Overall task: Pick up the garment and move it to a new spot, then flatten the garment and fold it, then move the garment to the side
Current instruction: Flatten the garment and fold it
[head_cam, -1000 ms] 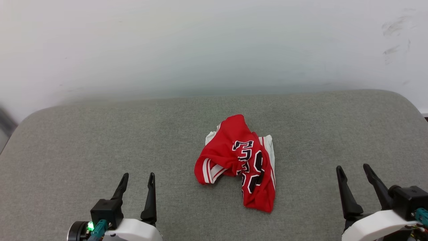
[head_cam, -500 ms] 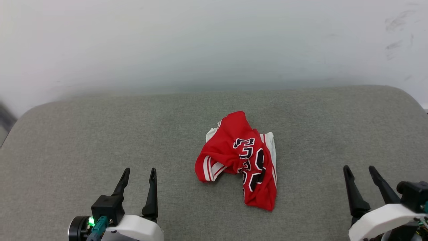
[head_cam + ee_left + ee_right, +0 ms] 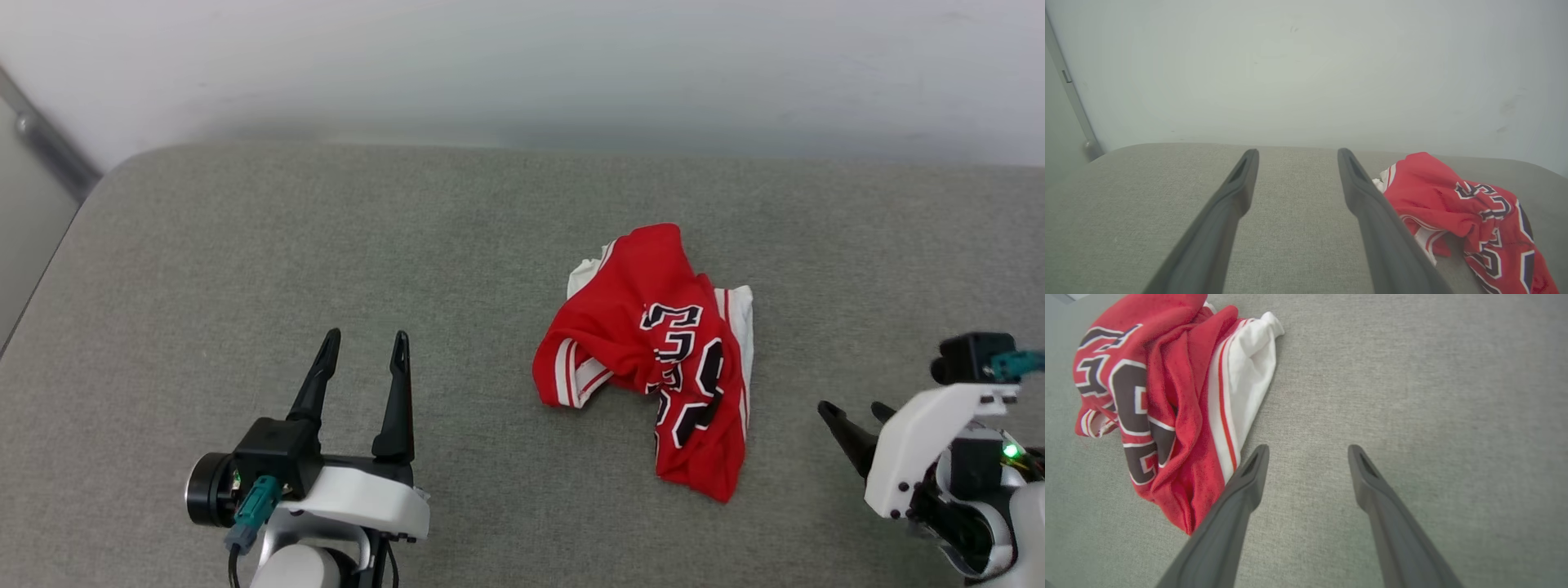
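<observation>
1. The left tool point(image 3: 365, 336) hangs over the left half of the padded surface point(image 3: 326, 229). Its two dark fingers are spread wide with nothing between them, and they point toward the far edge.
2. The right tool point(image 3: 851, 408) sits low by the right edge with its fingers also spread and empty. In the right wrist view this tool point(image 3: 1309, 448) looks down at bare cloth just beside the garment point(image 3: 1167, 396).
3. The garment point(image 3: 653, 351) lies crumpled in a heap right of the surface's middle, well short of the far edge. It is red with a white sleeve, striped trim and black white-outlined lettering. It lies between the two tools and touches neither.
4. The surface is grey-green woven upholstery, with a rounded far-left corner.
5. A plain pale wall point(image 3: 522, 65) rises behind the far edge, faintly scuffed in the left wrist view.
6. A grey strip point(image 3: 49, 139) runs down the wall beyond the far-left corner.
</observation>
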Robot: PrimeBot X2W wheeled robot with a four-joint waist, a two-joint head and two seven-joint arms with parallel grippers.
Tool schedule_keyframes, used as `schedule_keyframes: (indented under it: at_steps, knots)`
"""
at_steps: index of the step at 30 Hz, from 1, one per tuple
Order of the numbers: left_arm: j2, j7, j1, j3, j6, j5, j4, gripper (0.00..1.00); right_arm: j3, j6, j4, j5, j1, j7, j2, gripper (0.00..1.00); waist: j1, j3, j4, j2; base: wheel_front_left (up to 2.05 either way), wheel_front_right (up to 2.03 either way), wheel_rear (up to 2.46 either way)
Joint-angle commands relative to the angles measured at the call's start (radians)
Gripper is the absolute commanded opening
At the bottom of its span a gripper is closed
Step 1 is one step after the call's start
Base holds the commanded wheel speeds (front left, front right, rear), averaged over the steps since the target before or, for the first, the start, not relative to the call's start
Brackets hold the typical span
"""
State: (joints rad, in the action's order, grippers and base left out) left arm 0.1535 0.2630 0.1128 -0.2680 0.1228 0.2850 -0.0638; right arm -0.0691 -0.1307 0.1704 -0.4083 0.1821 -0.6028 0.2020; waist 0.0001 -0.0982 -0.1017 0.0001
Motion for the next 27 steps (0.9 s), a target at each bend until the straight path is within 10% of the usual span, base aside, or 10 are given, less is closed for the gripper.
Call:
schedule_keyframes:
  at_steps: [1, 18, 19, 21, 27]
  knots:
    - [-0.005, 0.003, 0.017, 0.005, -0.004, -0.008, 0.008, 1.0, 0.015, 0.0, 0.01, -0.015, 0.029, -0.021, 0.008, 1.0, -0.0001, -0.043, -0.039, -0.0001, 0.0, 0.0, 0.0]
    - [-0.074, 0.003, 0.075, 0.045, -0.054, -0.054, 0.011, 1.0, 0.28, 0.0, 0.277, -0.108, 0.197, -0.19, 0.032, 1.0, -0.0001, -0.159, -0.094, -0.0001, 0.0, 0.0, 0.0]
    - [-0.076, 0.003, 0.075, 0.049, -0.059, -0.056, 0.007, 1.0, 0.292, 0.0, 0.29, -0.112, 0.196, -0.195, 0.032, 0.82, -0.0001, -0.159, -0.093, -0.0001, 0.0, 0.0, 0.0]
    - [-0.081, 0.002, 0.072, 0.055, -0.062, -0.062, 0.002, 1.0, 0.311, 0.0, 0.298, -0.119, 0.204, -0.181, 0.036, 0.0, -0.0001, -0.153, -0.088, -0.0001, 0.0, 0.0, 0.0]
    - [-0.085, 0.003, 0.049, 0.072, -0.08, -0.074, -0.017, 1.0, 0.323, 0.001, 0.231, -0.073, 0.28, -0.064, 0.089, 0.0, -0.0001, -0.11, -0.052, -0.0001, 0.0, 0.0, 0.0]
